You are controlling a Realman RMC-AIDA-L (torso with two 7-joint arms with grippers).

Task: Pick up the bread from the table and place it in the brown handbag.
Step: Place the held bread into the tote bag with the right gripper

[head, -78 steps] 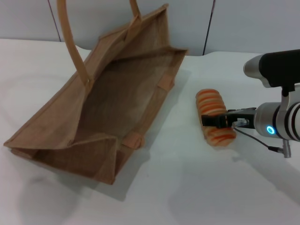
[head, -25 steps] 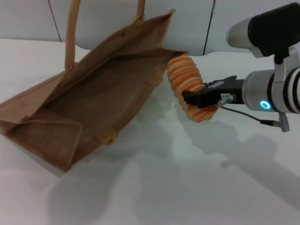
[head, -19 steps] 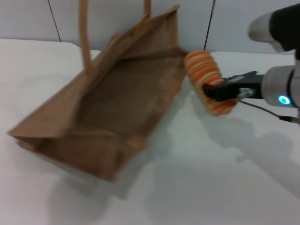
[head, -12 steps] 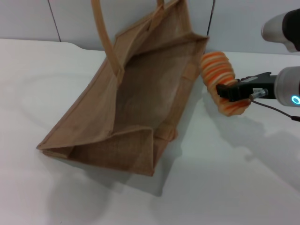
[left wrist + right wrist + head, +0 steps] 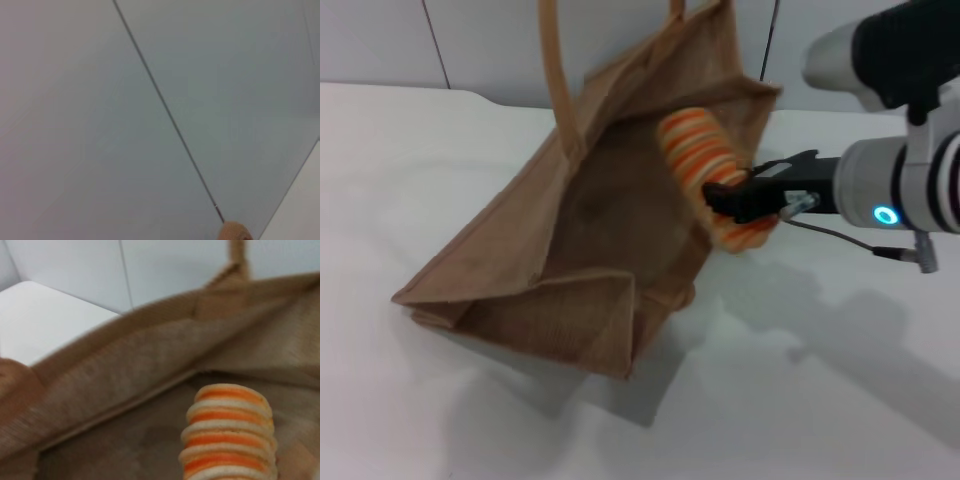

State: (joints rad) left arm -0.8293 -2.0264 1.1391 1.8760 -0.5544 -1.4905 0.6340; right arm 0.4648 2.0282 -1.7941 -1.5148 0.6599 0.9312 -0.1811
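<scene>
Step in hand: carrying the bread (image 5: 705, 175) into the mouth of the brown handbag (image 5: 570, 260); placement not yet done.

- Right claw (image 5: 732, 200): reaching in from 3 o'clock, clenched on the bread at the loaf's lower half, holding it clear of the bench (image 5: 840, 400).
- Bread: tilting, upper end leaning toward 11 o'clock, crossing the handbag's rim on the 3 o'clock side. Lower end hanging outside the rim, upper end lying over the interior. Confirming in the right wrist view: striped loaf (image 5: 230, 435) pointing into the jute lining (image 5: 125, 390), with the far wall beyond it.
- Brown handbag: lying tipped on the bench, mouth opening toward 4 o'clock, closed bottom toward 10 o'clock. One strap handle (image 5: 555, 70) rising out of view at 12 o'clock.
- Left claw: not appearing in the head view. Left wrist view showing only a grey panelled wall (image 5: 125, 100) and a tan tip, probably a strap; left arm probably raised at the handles, fingers nearly closed, probably gripping the strap.

Next move, as a judgement: advancing the right claw further toward 9 o'clock until the whole loaf is passing the rim, lowering toward the lining, then releasing. Risk: catching the loaf's lower end on the near rim, or pushing the soft wall inward and closing the mouth.
</scene>
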